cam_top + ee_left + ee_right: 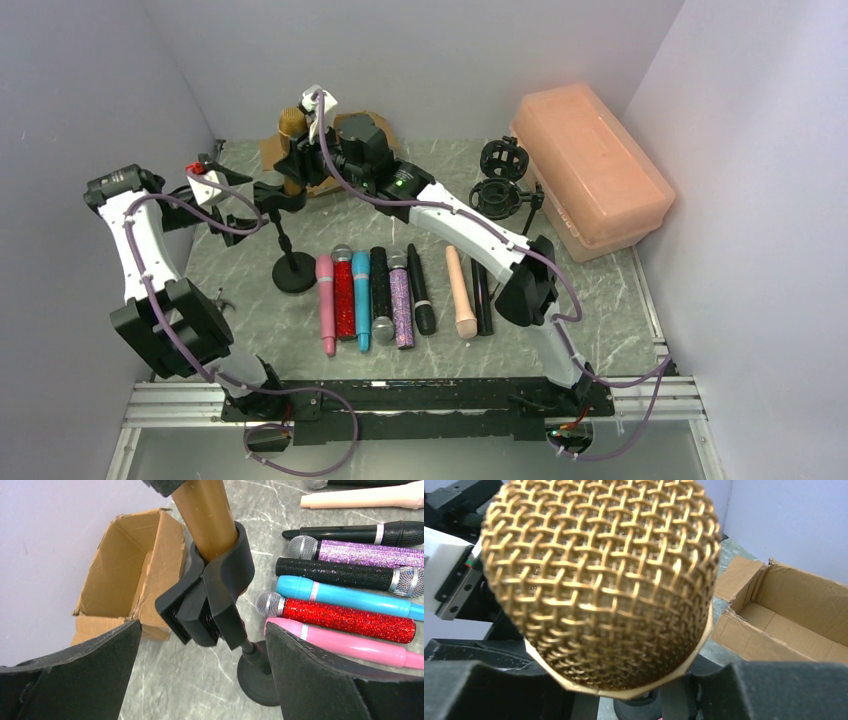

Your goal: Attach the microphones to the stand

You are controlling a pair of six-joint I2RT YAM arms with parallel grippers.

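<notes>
1. Left end effector (pixel 202 630): jaws fully apart, gripping nothing, either side of the stand clip (pixel 220 595) (no contact visible).
2. Right end effector (pixel 624 692): closed on the gold microphone (pixel 599 580), below its mesh head.
3. Gold microphone body sits in the clip, head up.
4. Other microphones (pixel 400 300) lie in a row on the desk (pixel 600 320), beside the stand base (pixel 294 272).

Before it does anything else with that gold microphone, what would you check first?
1. Is the gold microphone in the clip: ok, its body sits between the clip's arms.
2. Is the right gripper closed on the gold microphone: ok.
3. Is the left gripper open and touching nothing: ok.
4. Is the stand base flat on the table: ok.
5. Is the clip tight enough to hold the microphone alone: cannot tell.
</notes>
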